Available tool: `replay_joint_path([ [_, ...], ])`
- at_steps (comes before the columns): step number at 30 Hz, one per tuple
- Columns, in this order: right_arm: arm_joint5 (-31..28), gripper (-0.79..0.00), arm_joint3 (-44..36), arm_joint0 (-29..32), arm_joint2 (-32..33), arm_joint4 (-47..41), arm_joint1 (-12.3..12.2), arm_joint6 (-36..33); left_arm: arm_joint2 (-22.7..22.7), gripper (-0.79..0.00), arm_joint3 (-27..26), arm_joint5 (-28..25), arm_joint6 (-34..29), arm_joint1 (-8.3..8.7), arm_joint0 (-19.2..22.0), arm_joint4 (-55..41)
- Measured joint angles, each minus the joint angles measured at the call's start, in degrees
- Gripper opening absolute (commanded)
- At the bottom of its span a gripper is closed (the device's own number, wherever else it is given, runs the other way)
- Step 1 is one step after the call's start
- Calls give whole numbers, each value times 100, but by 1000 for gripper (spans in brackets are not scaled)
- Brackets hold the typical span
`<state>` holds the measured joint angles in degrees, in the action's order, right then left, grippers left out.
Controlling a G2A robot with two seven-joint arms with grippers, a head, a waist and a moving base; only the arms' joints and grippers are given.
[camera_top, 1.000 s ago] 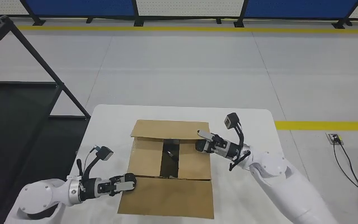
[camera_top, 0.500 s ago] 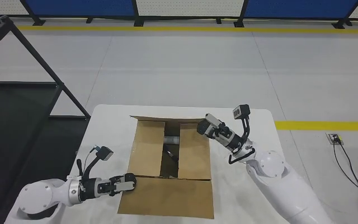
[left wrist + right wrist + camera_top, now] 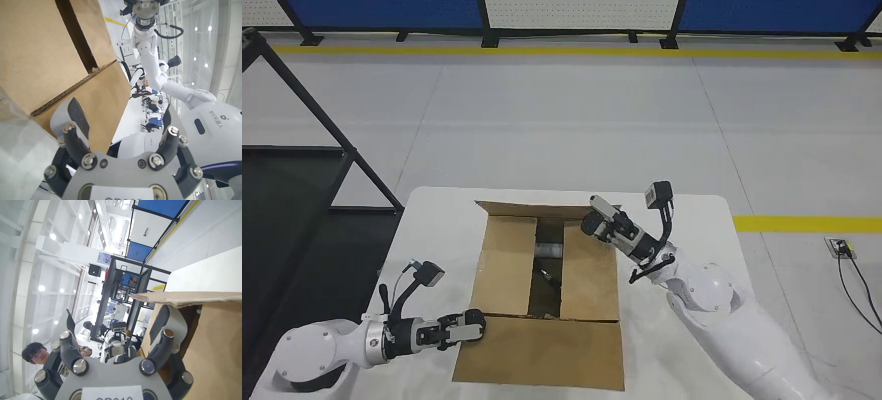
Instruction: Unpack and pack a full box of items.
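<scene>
A brown cardboard box stands on the white table. Its two side flaps lie half closed, and a narrow gap between them shows dark items inside. The near flap lies spread flat towards the front, while the far flap stands on edge. My right gripper hangs open at the far right corner of the box, one finger against the cardboard. My left gripper rests open at the near left corner, with the near flap's edge reaching between its fingers.
A dark metal frame stands off the table's left side. Bare table shows to the left of the box and to its right. A yellow line marks the floor beyond the right edge.
My right gripper rose from the right side flap to the far corner, then shifted a little left. The far flap went from lying flat to standing on edge. The left arm kept still.
</scene>
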<state>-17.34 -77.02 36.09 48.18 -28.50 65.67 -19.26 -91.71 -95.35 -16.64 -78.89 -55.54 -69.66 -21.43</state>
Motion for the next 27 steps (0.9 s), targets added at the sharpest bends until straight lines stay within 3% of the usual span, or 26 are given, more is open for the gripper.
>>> replay_joint_path([
  [11,295,0,1112,-759,-516,199,549,1046,161,0,-241,-157,37,53,-210,323],
  [18,245,0,1836,-986,-684,-20,857,1142,257,0,-209,-148,62,89,-183,468],
  [27,319,0,1911,-1012,-701,-55,885,1107,275,0,-219,-104,103,105,-172,602],
])
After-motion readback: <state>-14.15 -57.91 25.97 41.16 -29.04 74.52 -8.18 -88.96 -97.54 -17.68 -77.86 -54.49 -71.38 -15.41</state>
